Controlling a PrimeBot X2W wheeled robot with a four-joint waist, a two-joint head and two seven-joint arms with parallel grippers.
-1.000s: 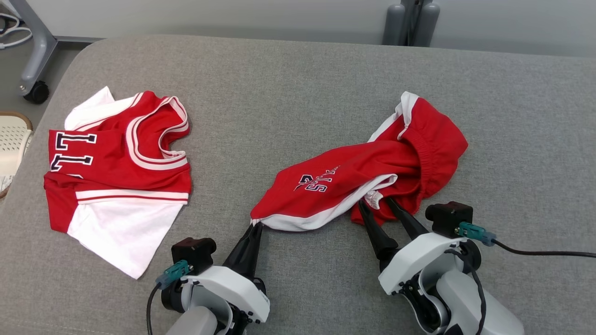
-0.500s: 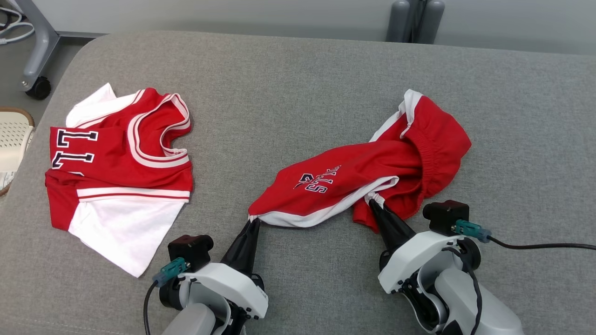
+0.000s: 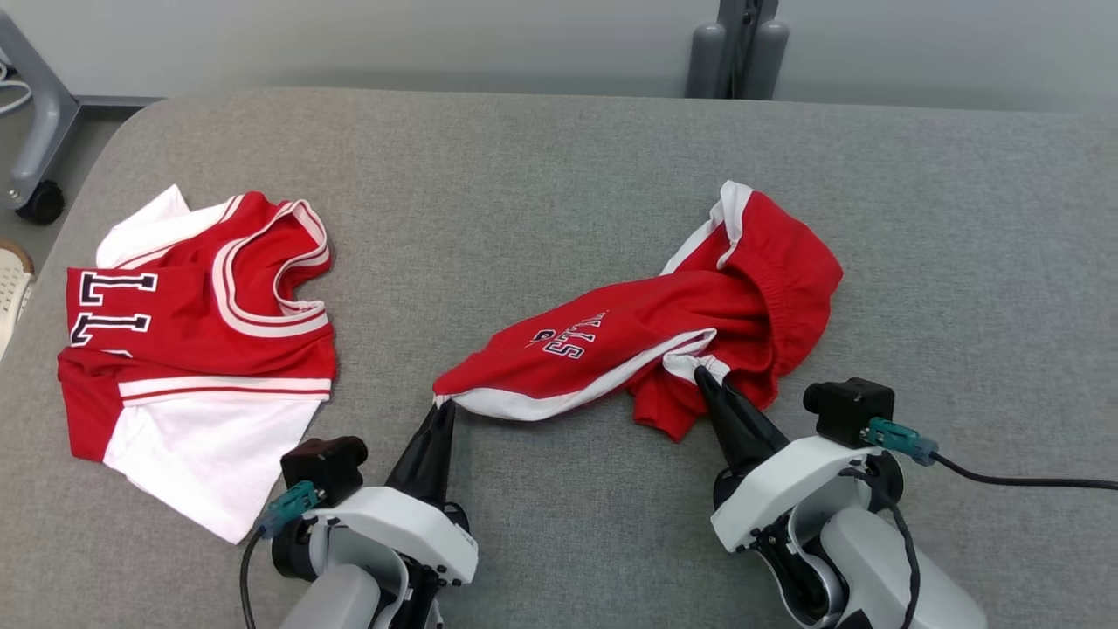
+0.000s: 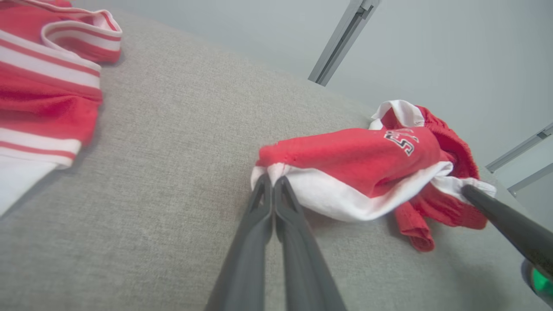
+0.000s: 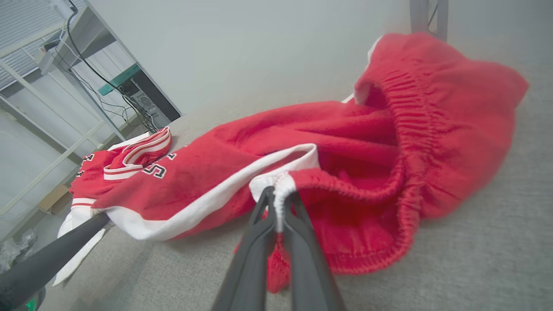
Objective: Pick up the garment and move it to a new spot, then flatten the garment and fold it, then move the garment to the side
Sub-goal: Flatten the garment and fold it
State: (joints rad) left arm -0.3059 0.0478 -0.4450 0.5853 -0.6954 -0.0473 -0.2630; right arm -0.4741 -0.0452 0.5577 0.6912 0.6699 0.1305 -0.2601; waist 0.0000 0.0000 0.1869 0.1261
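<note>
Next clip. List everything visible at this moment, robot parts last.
jersey: one, red with white panels and a black "11", folded on the left of the surface.
shorts: one, red with white trim, crumpled centre-right.
padded surface: one, grey, under both garments.
stand leg: one, grey with a black caster, far left on the floor.
post: one, grey, beyond the far edge.
basket: one, cream, perforated, at the left edge.
left gripper: one, dark jaws shut on the shorts' white-trimmed left corner.
right gripper: one, dark jaws shut on the shorts' white trim, nearer the waistband.
</note>
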